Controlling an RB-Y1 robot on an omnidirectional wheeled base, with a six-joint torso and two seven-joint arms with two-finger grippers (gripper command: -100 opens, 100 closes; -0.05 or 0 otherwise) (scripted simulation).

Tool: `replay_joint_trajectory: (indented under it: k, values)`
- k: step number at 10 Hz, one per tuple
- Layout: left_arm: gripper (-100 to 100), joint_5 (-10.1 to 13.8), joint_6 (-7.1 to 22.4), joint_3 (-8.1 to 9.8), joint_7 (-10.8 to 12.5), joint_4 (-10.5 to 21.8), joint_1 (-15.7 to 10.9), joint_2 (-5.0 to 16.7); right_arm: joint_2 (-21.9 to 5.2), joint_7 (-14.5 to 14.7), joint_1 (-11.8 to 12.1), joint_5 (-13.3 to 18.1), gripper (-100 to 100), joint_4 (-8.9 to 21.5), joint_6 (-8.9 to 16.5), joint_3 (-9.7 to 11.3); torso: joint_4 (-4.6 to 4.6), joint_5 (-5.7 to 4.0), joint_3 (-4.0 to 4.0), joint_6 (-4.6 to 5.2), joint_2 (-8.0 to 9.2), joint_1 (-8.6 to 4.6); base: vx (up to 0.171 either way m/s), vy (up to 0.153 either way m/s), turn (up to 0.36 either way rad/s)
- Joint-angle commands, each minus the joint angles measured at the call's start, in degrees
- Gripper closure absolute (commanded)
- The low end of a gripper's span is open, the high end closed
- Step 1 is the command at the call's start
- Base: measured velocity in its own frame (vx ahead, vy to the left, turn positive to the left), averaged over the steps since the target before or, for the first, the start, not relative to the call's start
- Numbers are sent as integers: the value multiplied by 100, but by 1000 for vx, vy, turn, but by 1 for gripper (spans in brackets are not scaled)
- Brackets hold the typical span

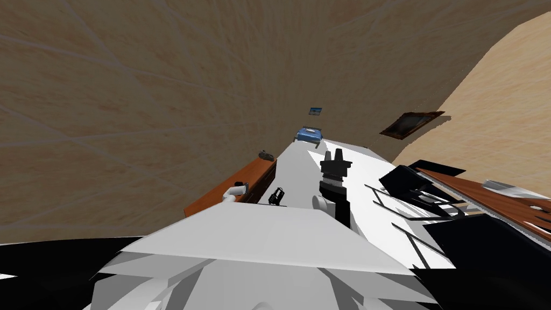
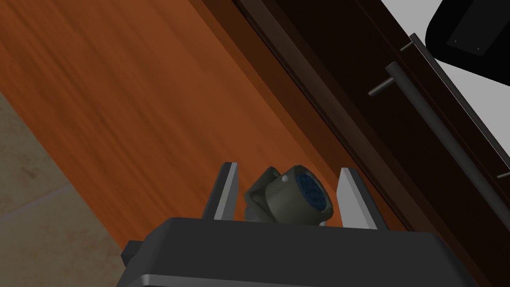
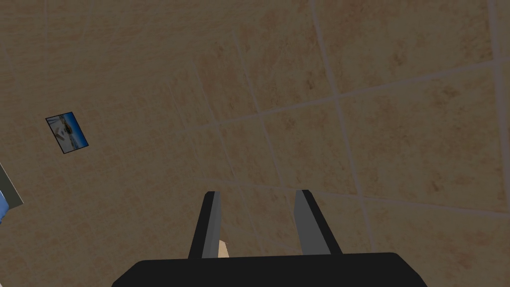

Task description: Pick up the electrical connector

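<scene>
Fingers (image 2: 228, 192) of left gripper (image 2: 289, 168) stand apart, straddling the dark electrical connector (image 2: 289, 199) lying on the brown surface (image 2: 124, 99) near its drawer-side edge. Gaps show on both sides, so nothing is gripped yet; closing should centre it. Right gripper (image 3: 256, 192) is parted and empty.

Right gripper (image 3: 257, 193), fingers apart, facing a tiled surface.
You see its two grey fingers (image 3: 211, 224) rise from the dark body with a gap between them, leaning slightly toward each other at the tips. Beyond them is a tan tiled surface (image 3: 373, 124) with a small picture (image 3: 66, 132) well apart from the fingers.
</scene>
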Motion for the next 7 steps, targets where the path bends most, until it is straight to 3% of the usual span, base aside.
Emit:
replay_joint_trajectory:
  k: [1,4,5,6,7]
  values:
    - [100,0,0,0,0,0,0,0,0,0,0,0,0,0,0,0,0,0,0,0,0,0,0,0,0]
    - [100,5,-6,4,8,-8,-9,-3,0,0,0,0,0,0,0,0,-7,2,-4,0,-1,5,0,0,0]
    - [0,5,-6,4,9,-8,-10,-3,0,0,0,0,0,0,0,0,-8,2,-4,0,-1,6,0,0,0]
    - [100,48,161,11,-13,-137,-11,57,0,0,0,0,0,0,0,0,-8,2,-5,0,-1,6,-7,-11,26]
    - [100,66,274,17,-14,-243,-10,85,0,0,0,0,0,0,0,0,-7,0,-3,-2,1,3,-28,-24,20]
